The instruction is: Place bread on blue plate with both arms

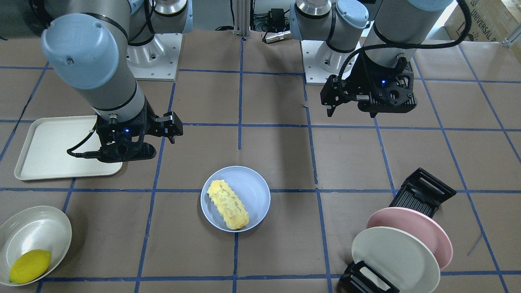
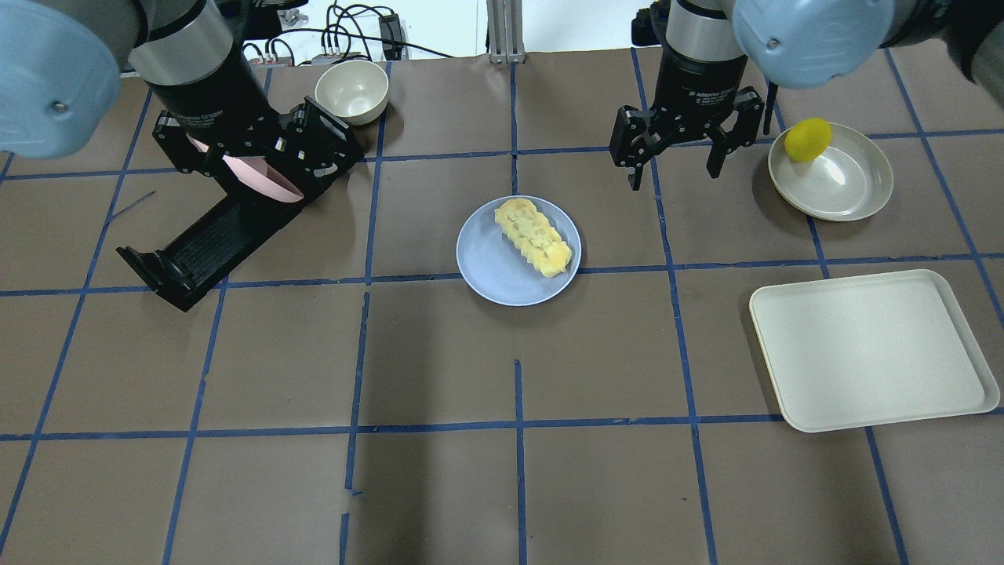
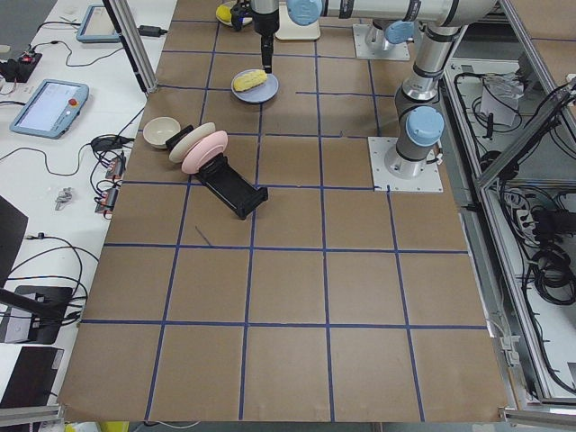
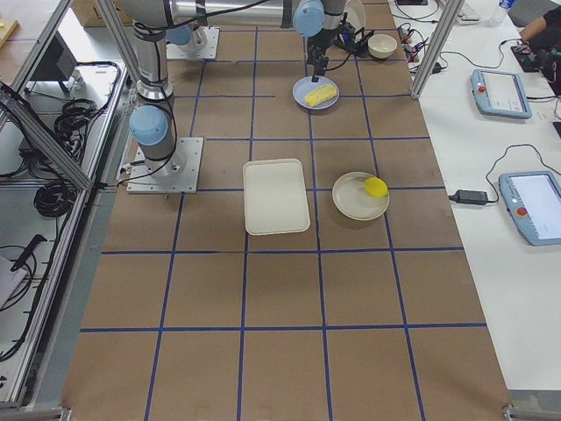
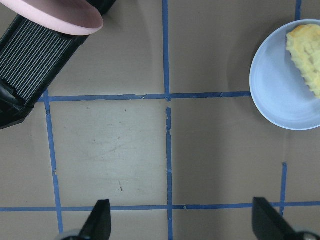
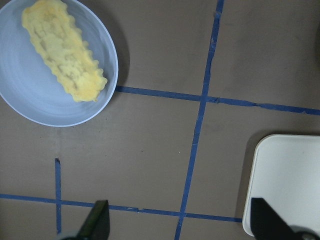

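Pink plate [image 2: 263, 180] half hidden behind left gripper [image 5: 181, 220]. Both grippers spread, empty; right gripper [image 2: 674, 165] near blue plate [image 2: 490, 275] bearing bread [image 2: 533, 235]. Brown blue-taped tabletop [image 2: 439, 353].

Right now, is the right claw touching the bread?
Apart. The overhead view shows the open right claw off to the side of the blue plate, with bare table between it and the bread.

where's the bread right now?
Overhead view: the bread lies diagonally on the blue plate near table centre, toward the plate's right rim, with the black plate rack off to its left and the white tray to its right.
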Robot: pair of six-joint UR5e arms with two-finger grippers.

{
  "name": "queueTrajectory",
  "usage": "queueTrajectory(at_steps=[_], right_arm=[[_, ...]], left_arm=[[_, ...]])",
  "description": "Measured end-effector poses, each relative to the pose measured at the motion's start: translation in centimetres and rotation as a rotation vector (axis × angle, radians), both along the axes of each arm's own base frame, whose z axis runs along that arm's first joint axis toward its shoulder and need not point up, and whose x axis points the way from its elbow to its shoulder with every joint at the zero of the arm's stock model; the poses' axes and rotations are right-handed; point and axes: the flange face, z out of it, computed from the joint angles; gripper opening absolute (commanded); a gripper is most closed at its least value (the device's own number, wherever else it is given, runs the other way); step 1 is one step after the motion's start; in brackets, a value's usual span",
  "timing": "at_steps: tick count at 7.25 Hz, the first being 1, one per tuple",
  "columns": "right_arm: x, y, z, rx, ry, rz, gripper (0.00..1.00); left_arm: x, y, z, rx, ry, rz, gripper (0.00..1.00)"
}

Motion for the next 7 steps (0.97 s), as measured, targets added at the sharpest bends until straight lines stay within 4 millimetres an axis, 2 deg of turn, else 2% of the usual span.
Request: queueTrajectory(at_steps=[3,5,7], right_arm=[[-0.5,1.3,0.1,0.021,0.01,-0.008,0.99],[-2.2,3.1,1.2,0.005,0.061,-0.015,0.99],[-3.6,3.4,1.5,-0.001,0.08,-0.031,0.99]], left_arm=[[0.0,0.0,-0.1,0.001,0.001,0.0,1.0],[0.0,0.1,-0.2,0.002,0.0,0.0,1.0],[0.0,0.0,-0.5,0.003,-0.001,0.0,1.0]])
